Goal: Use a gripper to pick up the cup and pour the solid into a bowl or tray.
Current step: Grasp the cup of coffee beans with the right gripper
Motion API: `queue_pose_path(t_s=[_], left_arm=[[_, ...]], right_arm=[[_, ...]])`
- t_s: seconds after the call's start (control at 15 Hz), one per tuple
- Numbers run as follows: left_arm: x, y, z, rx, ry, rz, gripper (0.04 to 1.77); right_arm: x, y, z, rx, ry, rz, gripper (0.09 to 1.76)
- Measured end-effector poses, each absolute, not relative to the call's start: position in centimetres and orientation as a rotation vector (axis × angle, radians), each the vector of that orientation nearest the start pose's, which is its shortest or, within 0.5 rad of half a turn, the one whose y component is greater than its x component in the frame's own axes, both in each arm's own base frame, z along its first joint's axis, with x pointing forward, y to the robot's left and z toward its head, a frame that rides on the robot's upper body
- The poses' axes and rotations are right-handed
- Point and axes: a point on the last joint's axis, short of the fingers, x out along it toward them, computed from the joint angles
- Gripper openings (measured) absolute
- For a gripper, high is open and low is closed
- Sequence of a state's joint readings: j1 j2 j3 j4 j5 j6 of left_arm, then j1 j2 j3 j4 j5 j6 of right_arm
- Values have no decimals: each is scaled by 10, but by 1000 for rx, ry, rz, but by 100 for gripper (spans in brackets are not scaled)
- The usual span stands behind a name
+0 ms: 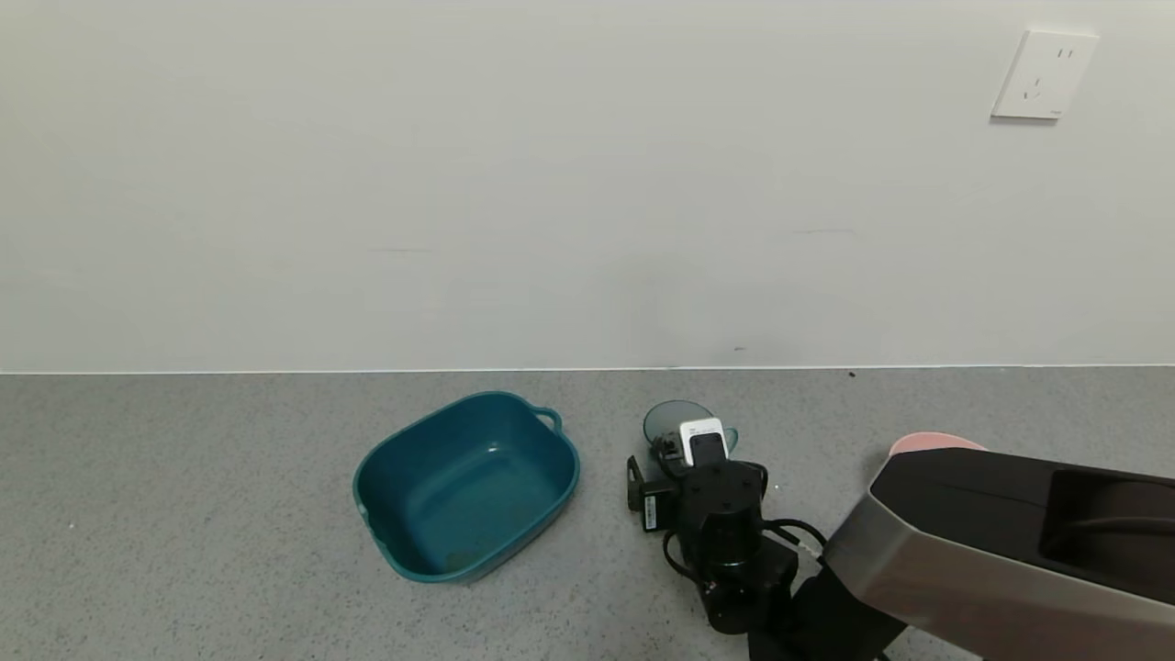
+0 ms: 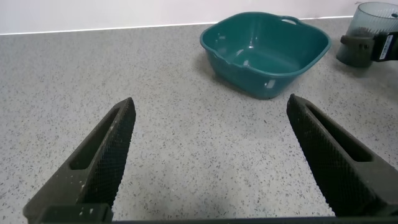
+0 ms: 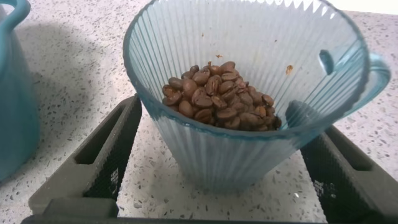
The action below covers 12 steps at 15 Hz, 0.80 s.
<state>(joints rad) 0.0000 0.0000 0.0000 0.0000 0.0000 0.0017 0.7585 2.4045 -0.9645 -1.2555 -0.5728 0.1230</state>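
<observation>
The cup (image 1: 675, 420) is a ribbed translucent grey-teal cup with a loop handle, upright on the grey counter, right of the teal tub (image 1: 464, 487). In the right wrist view the cup (image 3: 236, 149) holds a heap of brown beans (image 3: 217, 96). My right gripper (image 1: 693, 450) is at the cup, open, one finger on each side (image 3: 225, 124), with a gap showing on the tub side. The tub looks empty and its handle end shows in the right wrist view (image 3: 12, 93). My left gripper (image 2: 211, 102) is open and empty over bare counter, off to the tub's (image 2: 267, 46) left.
A round pink bowl (image 1: 932, 443) peeks out behind my right arm at the right. The white wall runs along the counter's back, with an outlet (image 1: 1045, 73) at the upper right. Bare counter lies left of and in front of the tub.
</observation>
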Motion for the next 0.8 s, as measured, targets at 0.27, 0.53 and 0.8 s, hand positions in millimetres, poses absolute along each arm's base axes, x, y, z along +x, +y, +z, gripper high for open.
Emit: queue_pose_path(t_s=[0.27, 0.53, 0.8], left_arm=[[-23, 0, 75, 2, 0, 0, 175], [-23, 0, 75, 2, 0, 0, 175], [-23, 0, 75, 2, 0, 0, 175]], right_arm=[[312, 279, 20, 19, 143, 181, 171], [312, 280, 20, 21, 143, 196, 171], [312, 280, 20, 20, 143, 198, 136]])
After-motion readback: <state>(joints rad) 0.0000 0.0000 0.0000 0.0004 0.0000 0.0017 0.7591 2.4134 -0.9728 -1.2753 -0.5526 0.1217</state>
